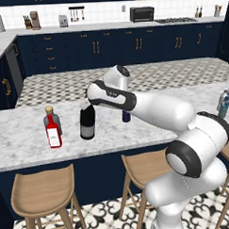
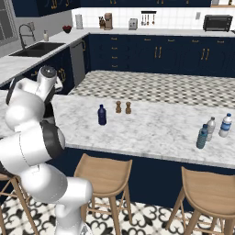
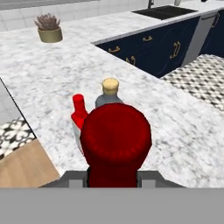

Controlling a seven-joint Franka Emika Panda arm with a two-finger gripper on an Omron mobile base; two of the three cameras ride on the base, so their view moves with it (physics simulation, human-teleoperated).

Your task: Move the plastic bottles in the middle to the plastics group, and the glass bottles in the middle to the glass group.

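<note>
The tall dark wine bottle (image 1: pixel 87 123) stands upright at the counter's left part, and my gripper (image 1: pixel 86 104) is shut on its red-capped neck. Its red cap (image 3: pixel 116 138) looms large between my gripper's (image 3: pixel 114 177) fingertips. I cannot tell whether its base touches the marble. Just left of it stands the glass group: a red flat bottle (image 1: pixel 53 132) (image 3: pixel 78 111) and a squat clear bottle with a tan stopper (image 1: pixel 49 113) (image 3: pixel 110 85). The dark navy plastic bottle (image 2: pixel 102 114) (image 1: pixel 126 117) stands mid-counter. Three small water bottles, the plastics group (image 2: pixel 211 129) (image 1: pixel 225 102), stand at the right end.
Two tiny brown shakers (image 2: pixel 123 108) stand behind the navy bottle. Wooden stools (image 1: pixel 44 192) (image 2: pixel 103 174) line the counter's near edge. A potted plant (image 3: pixel 49 30) sits far along the marble, and a sink (image 2: pixel 39 48) lies on the far left counter.
</note>
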